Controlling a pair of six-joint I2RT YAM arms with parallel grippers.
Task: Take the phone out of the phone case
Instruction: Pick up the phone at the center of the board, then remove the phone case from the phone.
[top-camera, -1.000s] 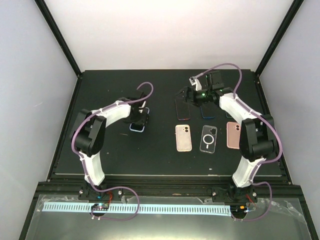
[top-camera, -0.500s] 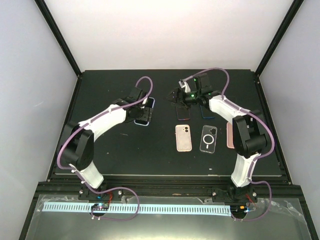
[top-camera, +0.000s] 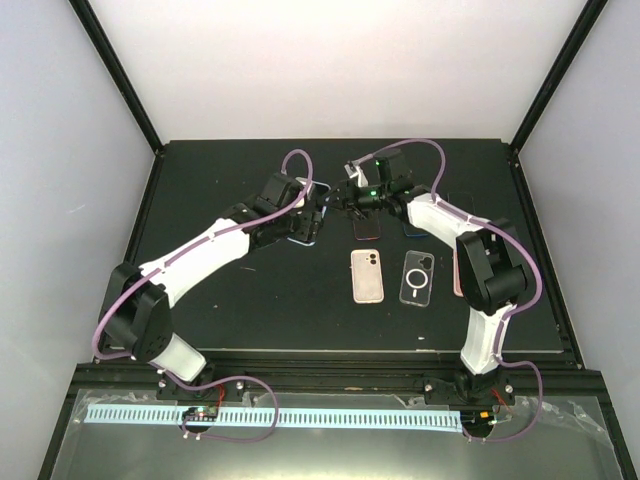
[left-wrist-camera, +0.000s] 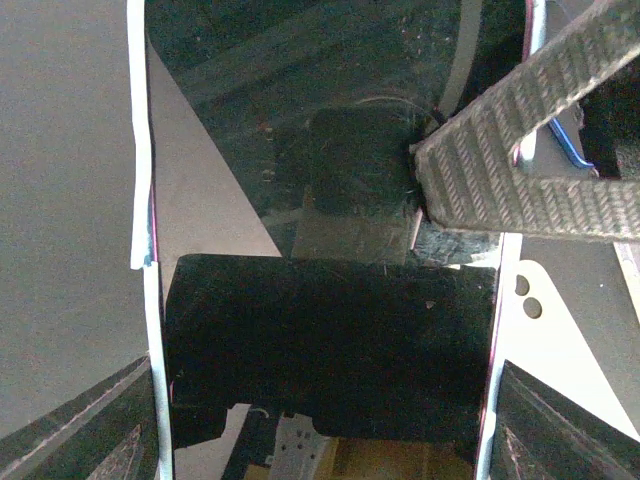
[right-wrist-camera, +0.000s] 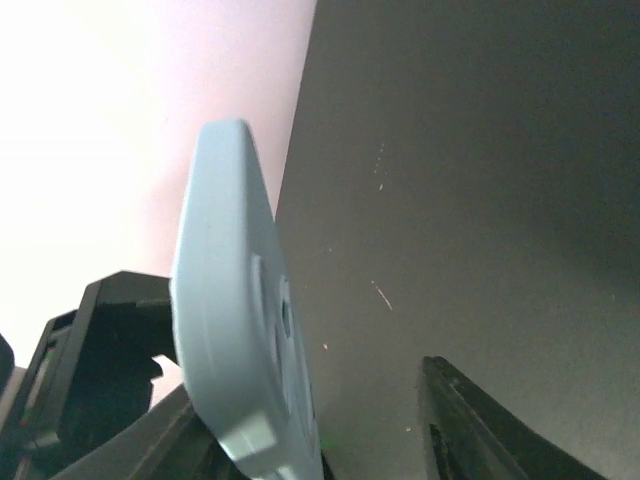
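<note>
The phone in its case (top-camera: 308, 228) is held up above the black table (top-camera: 220, 300) at the back centre, with my left gripper (top-camera: 291, 216) shut across its width. In the left wrist view the dark screen (left-wrist-camera: 330, 190) fills the space between the case's pale side edges (left-wrist-camera: 140, 150). My right gripper (top-camera: 345, 197) has come in from the right at the phone's top end. Its ribbed finger pad (left-wrist-camera: 500, 150) lies against the case's edge. In the right wrist view the light blue case corner (right-wrist-camera: 235, 300) stands beside one finger, with a gap to the other finger (right-wrist-camera: 480, 430).
Other cases lie flat on the table: a pink one (top-camera: 367, 275), a clear one with a ring (top-camera: 417, 278), a pink one (top-camera: 462, 270) half behind the right arm, a dark red-edged one (top-camera: 367, 226) and a blue-edged one (top-camera: 415, 231).
My left arm has carried the phone right and towards the back. My right gripper has moved left to meet it, and its jaws have narrowed around the case's corner.
</note>
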